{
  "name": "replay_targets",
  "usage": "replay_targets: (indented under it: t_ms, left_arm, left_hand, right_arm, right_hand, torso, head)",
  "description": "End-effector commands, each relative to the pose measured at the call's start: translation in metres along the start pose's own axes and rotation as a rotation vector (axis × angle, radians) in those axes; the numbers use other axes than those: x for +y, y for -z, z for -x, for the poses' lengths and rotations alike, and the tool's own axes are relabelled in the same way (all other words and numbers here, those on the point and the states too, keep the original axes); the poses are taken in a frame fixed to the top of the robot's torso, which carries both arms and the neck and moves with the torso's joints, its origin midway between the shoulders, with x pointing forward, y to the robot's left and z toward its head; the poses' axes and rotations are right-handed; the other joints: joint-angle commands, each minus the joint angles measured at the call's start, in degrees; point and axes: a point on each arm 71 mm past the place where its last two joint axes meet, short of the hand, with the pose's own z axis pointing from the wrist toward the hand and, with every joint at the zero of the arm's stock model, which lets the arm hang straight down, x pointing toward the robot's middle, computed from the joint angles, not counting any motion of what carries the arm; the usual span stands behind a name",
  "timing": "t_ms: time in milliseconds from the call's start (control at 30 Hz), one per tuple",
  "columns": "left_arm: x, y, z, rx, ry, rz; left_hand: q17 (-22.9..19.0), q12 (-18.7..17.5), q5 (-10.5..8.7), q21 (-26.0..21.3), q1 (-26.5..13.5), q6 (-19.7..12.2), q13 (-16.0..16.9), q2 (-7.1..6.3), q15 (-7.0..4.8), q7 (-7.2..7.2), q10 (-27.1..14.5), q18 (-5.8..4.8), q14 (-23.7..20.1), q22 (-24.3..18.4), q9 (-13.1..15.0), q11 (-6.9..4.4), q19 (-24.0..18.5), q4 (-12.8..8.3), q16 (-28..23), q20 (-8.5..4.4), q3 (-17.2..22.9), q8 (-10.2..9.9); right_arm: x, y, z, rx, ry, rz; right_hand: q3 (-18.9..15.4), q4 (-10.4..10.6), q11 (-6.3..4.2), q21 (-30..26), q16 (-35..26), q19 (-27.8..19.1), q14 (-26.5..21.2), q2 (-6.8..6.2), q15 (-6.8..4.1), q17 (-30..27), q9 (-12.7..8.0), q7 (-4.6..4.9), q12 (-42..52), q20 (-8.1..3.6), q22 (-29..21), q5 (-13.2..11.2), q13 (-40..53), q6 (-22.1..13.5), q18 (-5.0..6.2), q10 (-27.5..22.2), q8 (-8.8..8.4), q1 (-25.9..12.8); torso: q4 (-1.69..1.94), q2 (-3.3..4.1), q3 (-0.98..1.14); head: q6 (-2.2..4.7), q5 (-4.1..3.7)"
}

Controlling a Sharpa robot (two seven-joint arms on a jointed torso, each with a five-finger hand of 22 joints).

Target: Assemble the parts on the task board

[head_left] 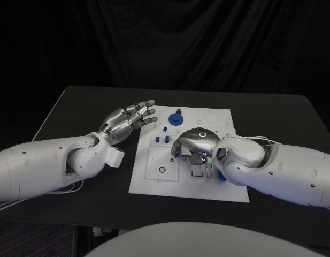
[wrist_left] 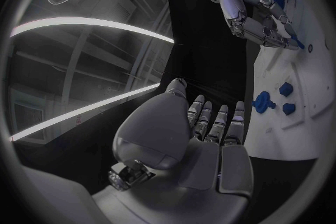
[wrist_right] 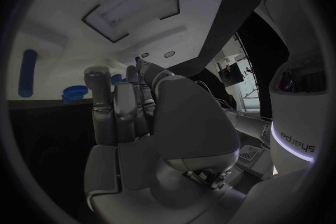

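Observation:
The white task board (head_left: pixel 157 184) lies in the middle of the black table. A blue knob (head_left: pixel 177 118) stands near its far edge, with small blue parts (head_left: pixel 159 140) in front of it. My right hand (head_left: pixel 192 147) is curled above the board's middle. Its fingertips (wrist_right: pixel 142 65) meet above the board, where they pinch a small blue part (wrist_right: pixel 137 59). My left hand (head_left: pixel 130 120) hangs open above the table beside the board's far left corner, fingers spread and holding nothing. The left wrist view shows that open palm (wrist_left: pixel 203 134), with the right hand (wrist_left: pixel 262 25) beyond it.
A blue piece (head_left: pixel 220 176) lies on the board beside my right forearm. A blue cylinder (wrist_right: pixel 28 73) and a blue ring (wrist_right: pixel 75 92) sit on the board past the right hand. Rectangular recesses (wrist_right: pixel 129 14) lie farther along. Bare black table surrounds the board.

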Motion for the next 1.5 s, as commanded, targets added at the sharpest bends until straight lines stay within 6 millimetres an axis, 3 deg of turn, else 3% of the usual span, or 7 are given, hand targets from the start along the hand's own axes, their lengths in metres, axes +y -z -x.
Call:
replay_targets:
  t_ms: [33,1500]
  left_arm:
    - [-0.0006,-0.0005,-0.0022,0.012,0.016,-0.019]
    - [0.0052,-0.0025,-0.0026,0.020,0.024,0.009]
  left_hand:
    - [0.1,0.2,0.37,0.2,0.7,0.2,0.1,0.05,0.28,0.31,0.0,-1.00,-0.1,0.0,0.1,0.43,0.4,-0.1,0.1,-0.13,0.4,0.1]
    - [0.1,0.2,0.36,0.2,0.9,0.8,0.0,0.21,0.37,0.71,0.0,-1.23,0.0,-0.1,0.2,0.55,0.5,0.0,0.1,-0.15,0.6,0.3]
  right_arm:
    - [0.0019,-0.0013,-0.0031,0.004,0.007,0.002]
    - [0.0116,-0.0056,-0.0073,0.011,-0.004,0.022]
  right_hand:
    - [-0.3,0.0,0.01,0.1,0.2,0.3,0.5,-0.09,-0.11,0.0,0.1,0.10,-0.2,0.03,5.0,0.2,-0.1,0.4,-0.83,0.2,0.18,-0.4]
    - [-0.4,0.2,-0.07,0.4,0.4,0.7,0.7,0.03,-0.17,0.1,0.4,0.03,-0.5,-0.03,5.0,0.1,-0.3,0.6,-0.89,0.8,0.30,-0.6]
  torso:
    - [-0.04,-0.02,-0.01]
    - [-0.08,-0.10,-0.03]
  head:
    - [0.00,0.18]
    - [0.00,0.81]
